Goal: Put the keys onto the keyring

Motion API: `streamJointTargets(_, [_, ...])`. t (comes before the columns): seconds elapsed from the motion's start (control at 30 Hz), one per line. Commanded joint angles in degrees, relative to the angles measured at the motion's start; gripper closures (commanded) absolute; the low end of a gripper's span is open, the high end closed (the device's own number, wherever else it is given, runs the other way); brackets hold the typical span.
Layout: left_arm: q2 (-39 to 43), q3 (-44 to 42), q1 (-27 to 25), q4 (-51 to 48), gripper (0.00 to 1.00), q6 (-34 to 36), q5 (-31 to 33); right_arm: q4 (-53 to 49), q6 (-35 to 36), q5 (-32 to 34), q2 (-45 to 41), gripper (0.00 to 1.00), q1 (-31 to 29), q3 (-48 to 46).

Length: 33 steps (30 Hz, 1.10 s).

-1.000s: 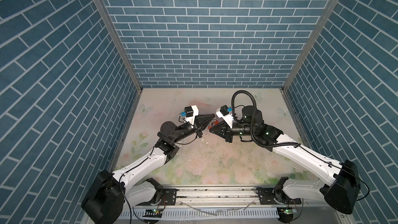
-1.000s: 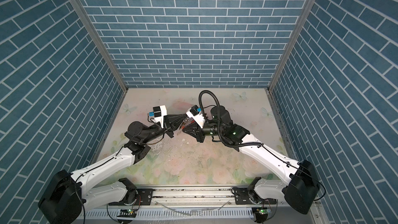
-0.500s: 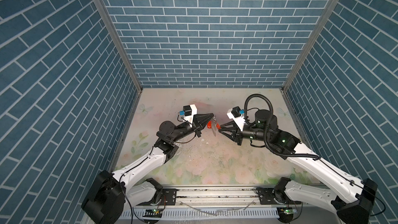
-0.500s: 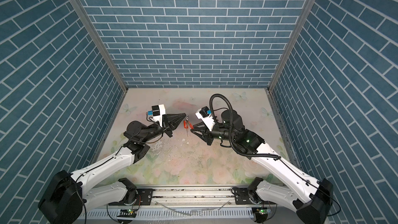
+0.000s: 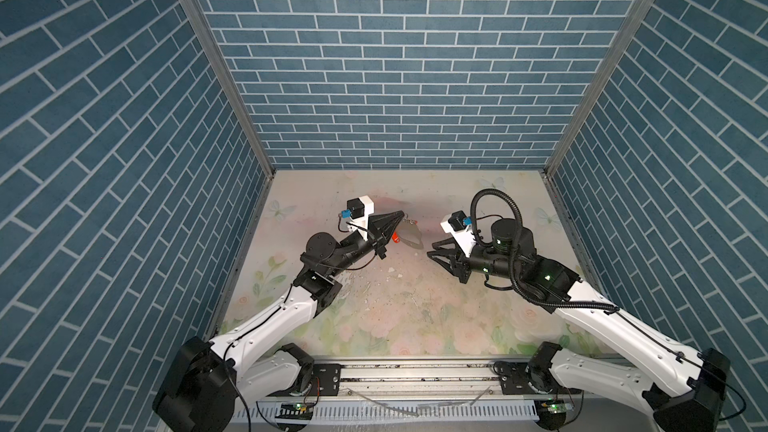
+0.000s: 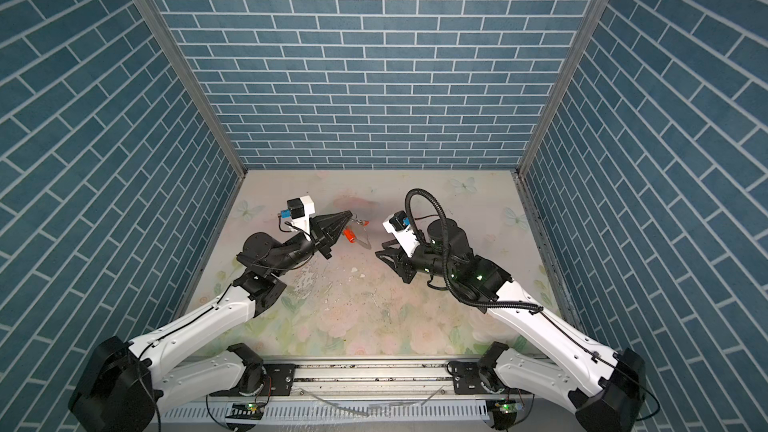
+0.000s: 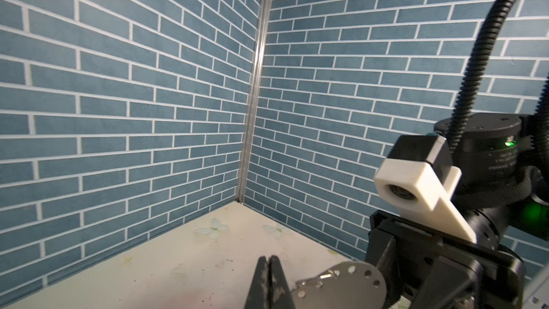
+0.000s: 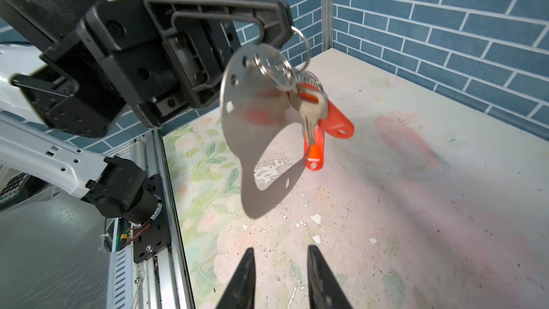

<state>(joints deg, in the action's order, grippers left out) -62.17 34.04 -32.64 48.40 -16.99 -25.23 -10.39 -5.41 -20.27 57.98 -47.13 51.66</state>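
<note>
Back from the middle went the right gripper (image 5: 432,251), its fingers now apart and empty. The left gripper (image 8: 276,28) stays pressed together on the top of the keyring (image 8: 252,120), above the table (image 8: 416,203). Both keys (image 8: 309,108) hang on the keyring. Their labels and the exact pinch point are hidden.

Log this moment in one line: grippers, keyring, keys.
left gripper: shut, holding grey flat curved metal keyring aloft | silver keys with orange-red tags: hanging from keyring | right gripper: open, empty, apart
</note>
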Motion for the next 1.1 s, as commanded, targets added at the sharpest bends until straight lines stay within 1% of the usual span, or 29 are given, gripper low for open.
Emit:
streamJointTargets(0.0, [1.62,2.28,0.28,-3.35,1.00,1.09,3.79,1.69,2.31,2.23,0.40,0.69,-0.15,-1.54])
streamJointTargets(0.37, [3.56,3.93,0.21,-11.43,1.00,2.45,11.78,5.95,2.79,5.27,0.11,0.69,-0.14,-4.14])
streamJointTargets(0.67, [5.54,5.55,0.23,-17.55,1.00,2.48,17.63,14.95,1.63,7.33,1.61,0.69,-0.15,-7.40])
streamJointTargets(0.83, [6.77,5.70,0.21,-18.94,1.00,2.27,18.27,19.72,1.06,5.16,3.72,0.69,-0.18,-8.04])
streamJointTargets(1.07, [7.59,5.73,0.20,-19.91,1.00,2.14,18.14,24.14,0.92,-1.86,8.37,0.66,-0.20,-6.61])
